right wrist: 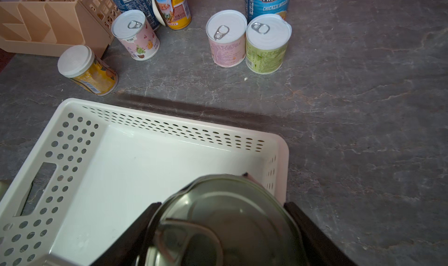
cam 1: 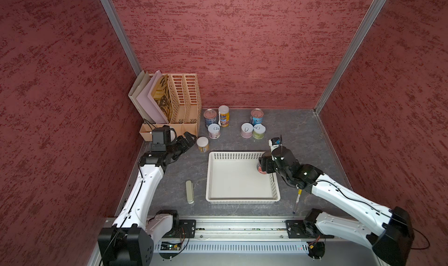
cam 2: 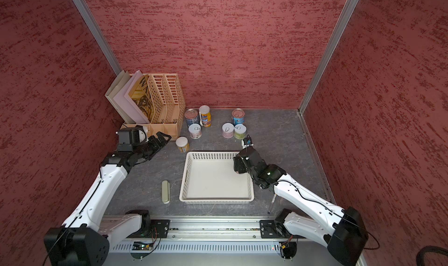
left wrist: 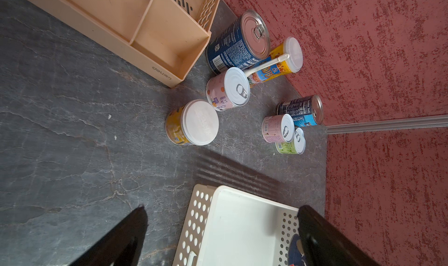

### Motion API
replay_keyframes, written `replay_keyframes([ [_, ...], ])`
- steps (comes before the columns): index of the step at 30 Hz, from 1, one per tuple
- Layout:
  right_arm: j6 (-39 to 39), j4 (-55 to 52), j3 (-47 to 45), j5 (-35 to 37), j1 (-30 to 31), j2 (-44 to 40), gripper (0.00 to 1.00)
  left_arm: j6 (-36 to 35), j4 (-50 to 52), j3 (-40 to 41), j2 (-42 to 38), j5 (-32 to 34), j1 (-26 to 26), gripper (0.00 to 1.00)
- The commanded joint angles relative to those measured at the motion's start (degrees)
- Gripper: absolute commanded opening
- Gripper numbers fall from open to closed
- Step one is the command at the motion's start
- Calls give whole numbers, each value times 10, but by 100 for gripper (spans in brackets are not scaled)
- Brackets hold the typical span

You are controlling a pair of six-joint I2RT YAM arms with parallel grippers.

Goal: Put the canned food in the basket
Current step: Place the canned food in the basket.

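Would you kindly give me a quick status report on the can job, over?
Left gripper open, hovering near yellow can. Right gripper shut on metal-topped can, at basket's far right corner. Seven cans on table. Basket floor bare, nothing blocking.

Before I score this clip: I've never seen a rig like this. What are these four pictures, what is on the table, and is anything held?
Two white robot arms are mounted at the near edge of the table, each ending in black jaws. Two pictures look down from overhead, nearly identical; the other two come from a camera on each wrist. The right arm has its jaws closed on a metal-topped can, at the far right corner of the white basket. The left arm has open jaws, holding nothing, near a short yellow can. Six more cans stand beyond the basket. A tan file organizer, a beige case and a pen are also there.
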State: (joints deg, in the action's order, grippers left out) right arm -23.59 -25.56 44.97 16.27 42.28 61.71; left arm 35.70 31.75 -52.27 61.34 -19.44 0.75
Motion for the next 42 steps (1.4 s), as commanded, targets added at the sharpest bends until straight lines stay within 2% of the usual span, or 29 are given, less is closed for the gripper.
replay_keyframes([
  [1,-2,91,11,31,2,6,26,-4,-1,-7,-8,-4,4,100],
  [12,14,152,1,70,-1,67,29,-4,1,-9,-10,-10,4,100],
  [20,-23,168,11,28,-33,140,30,-4,2,-9,-16,-13,7,100],
  [26,-34,150,24,43,-41,165,31,-4,2,-9,-15,-16,10,100],
  [28,-35,147,25,49,-41,167,36,-4,2,-9,-15,-16,9,100],
  [34,-43,128,36,66,-41,181,65,-3,2,-9,-15,-18,11,100],
  [42,-52,104,54,77,-42,201,86,-3,2,-8,-15,-19,11,100],
])
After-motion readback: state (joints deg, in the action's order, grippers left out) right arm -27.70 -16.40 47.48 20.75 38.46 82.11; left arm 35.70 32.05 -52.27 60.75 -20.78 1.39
